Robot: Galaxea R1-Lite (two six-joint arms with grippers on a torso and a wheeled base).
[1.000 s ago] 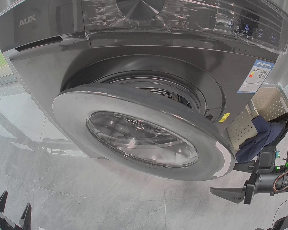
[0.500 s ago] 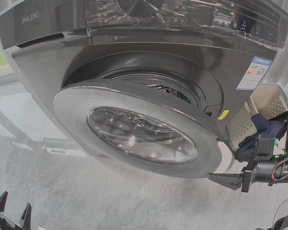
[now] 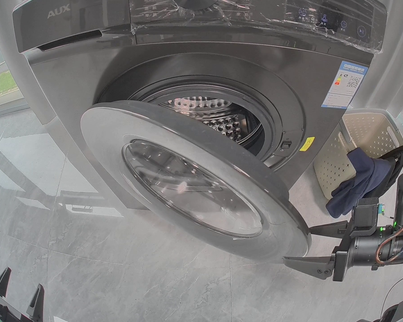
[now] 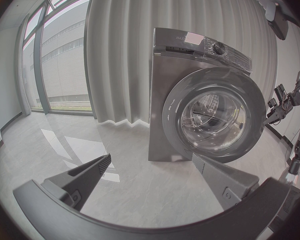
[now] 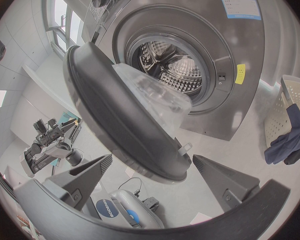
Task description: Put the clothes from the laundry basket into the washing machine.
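At seven o'clock in the head view the left gripper [image 3: 21,283] sits low over the floor [image 3: 143,282], its fingers spread wide and holding nothing, well apart from the work, so it poses little risk there. The washing machine [image 3: 201,63] fills the middle, and its door [image 3: 188,188] stands only part-way open, swung out toward five o'clock and lying across much of the mouth of the drum [image 3: 210,112]. Judged from that, a loaded arm heading for the drum could strike the door's glass bulge or rim, or drop cloth on the floor short of the opening. At four o'clock the right gripper [image 3: 314,246] is wide open and empty, with the door's outer edge just beside its fingertips. In the right wrist view that edge appears between them, so a careless sweep could scrape the door or push it toward shut. At three o'clock the laundry basket [image 3: 376,128] stands just beside the machine, a navy garment [image 3: 362,180] and a black garment [image 3: 397,157] draped over its rim; a pull on the hanging cloth might snag there, or tip or drag the basket
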